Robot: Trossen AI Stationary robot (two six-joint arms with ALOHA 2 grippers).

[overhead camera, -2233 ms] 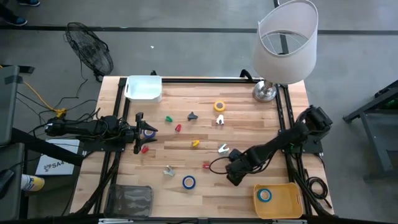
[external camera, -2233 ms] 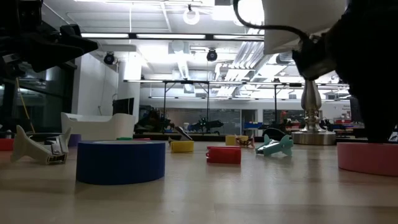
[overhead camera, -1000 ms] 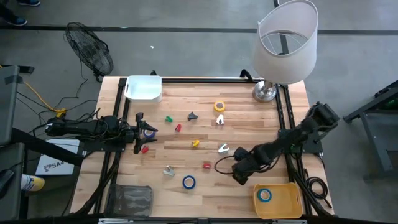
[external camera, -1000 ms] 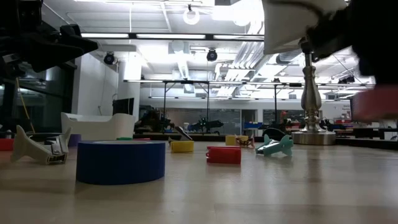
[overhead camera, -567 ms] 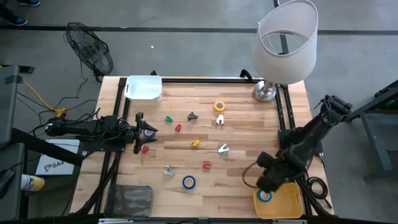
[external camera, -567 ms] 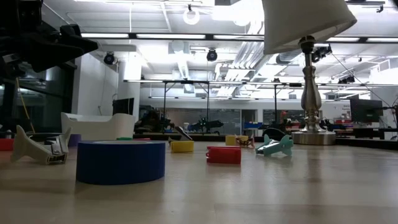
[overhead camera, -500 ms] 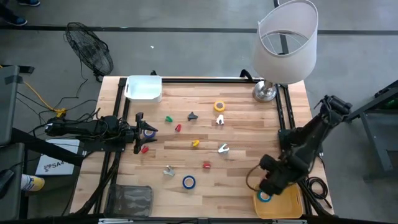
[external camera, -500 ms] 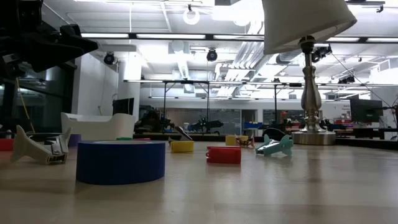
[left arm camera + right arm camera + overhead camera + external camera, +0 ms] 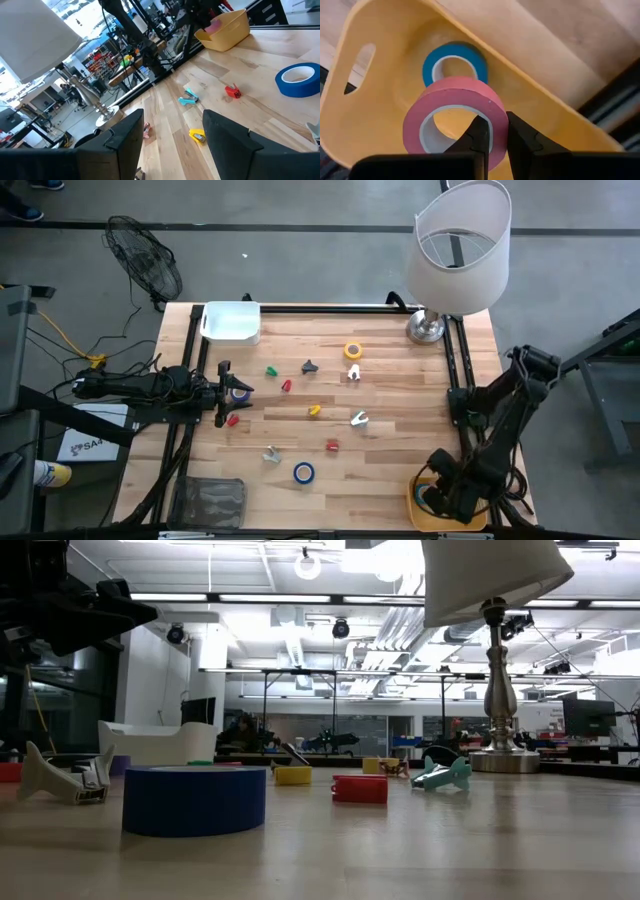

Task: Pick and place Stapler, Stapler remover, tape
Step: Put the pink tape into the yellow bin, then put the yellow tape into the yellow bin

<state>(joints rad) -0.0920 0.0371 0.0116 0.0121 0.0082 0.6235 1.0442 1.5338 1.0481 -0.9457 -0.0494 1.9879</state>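
**Right gripper over yellow bin with pink tape**

Right gripper (image 9: 492, 135) hangs above the yellow bin (image 9: 470, 490) at the table's near right corner, jaws pinching the wall of 1 pink tape roll (image 9: 454, 117). 1 blue tape roll (image 9: 455, 65) lies in the bin beneath. Left gripper (image 9: 222, 393) waits at the left edge, jaws spread, holding nothing. Another blue roll (image 9: 303, 473) sits on the table (image 9: 390, 385).

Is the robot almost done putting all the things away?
Not yet. One blue tape roll already lies in the yellow bin. The right gripper holds a pink tape roll above that bin. Another blue tape roll, a yellow roll and several small pieces are left on the table. The left gripper waits open at the table's left edge.
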